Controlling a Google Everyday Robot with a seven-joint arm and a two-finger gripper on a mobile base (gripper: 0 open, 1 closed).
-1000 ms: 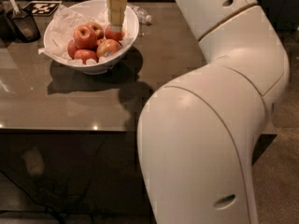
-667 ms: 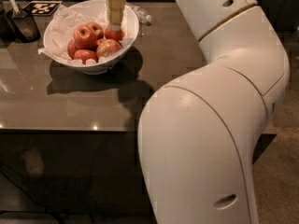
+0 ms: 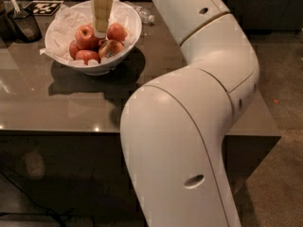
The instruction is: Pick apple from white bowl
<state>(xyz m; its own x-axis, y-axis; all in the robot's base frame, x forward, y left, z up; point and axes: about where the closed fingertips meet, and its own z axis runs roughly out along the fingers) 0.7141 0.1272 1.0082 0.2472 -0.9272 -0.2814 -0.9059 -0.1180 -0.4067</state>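
The big white arm [image 3: 189, 126] fills the right of the view. Its thick lower link rises from the bottom edge, bends at a joint above the table's [image 3: 57, 98] front edge, and the upper link slants up and left toward the top of the frame. From there the pale gripper [image 3: 100, 31] slants down toward the white bowl [image 3: 102, 69].

Its tip is in the air above the red apples [image 3: 86, 36], not touching them. The angle does not show whether it is open or closed.

The apples lie heaped on crumpled paper [image 3: 64, 25] inside the bowl, which stands on the table's far left part. A dark container [image 3: 26, 25] stands just beside it.
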